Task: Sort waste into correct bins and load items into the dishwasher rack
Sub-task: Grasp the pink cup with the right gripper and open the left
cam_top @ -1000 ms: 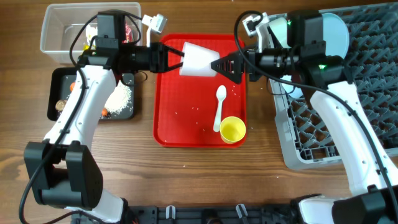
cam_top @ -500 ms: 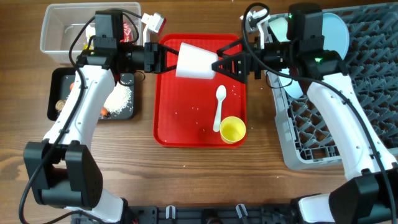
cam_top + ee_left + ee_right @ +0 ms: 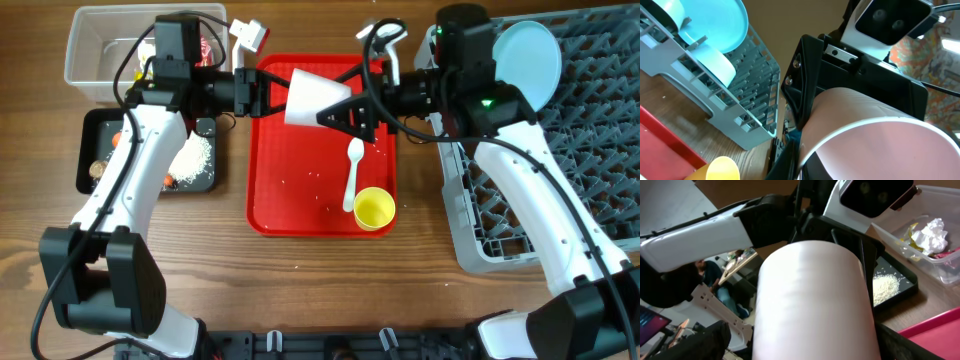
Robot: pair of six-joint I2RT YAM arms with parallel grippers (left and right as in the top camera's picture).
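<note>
White cup (image 3: 310, 97) is clenched sideways in left gripper (image 3: 278, 95), evidently for handover. Right gripper (image 3: 338, 106) straddles its base, jaws apart.

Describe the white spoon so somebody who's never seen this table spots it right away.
Find the flat red tray in the middle of the table. On its right half lies the white spoon, its handle pointing toward the yellow cup. It is the only long, thin white thing there; the cup beside it is round.
</note>
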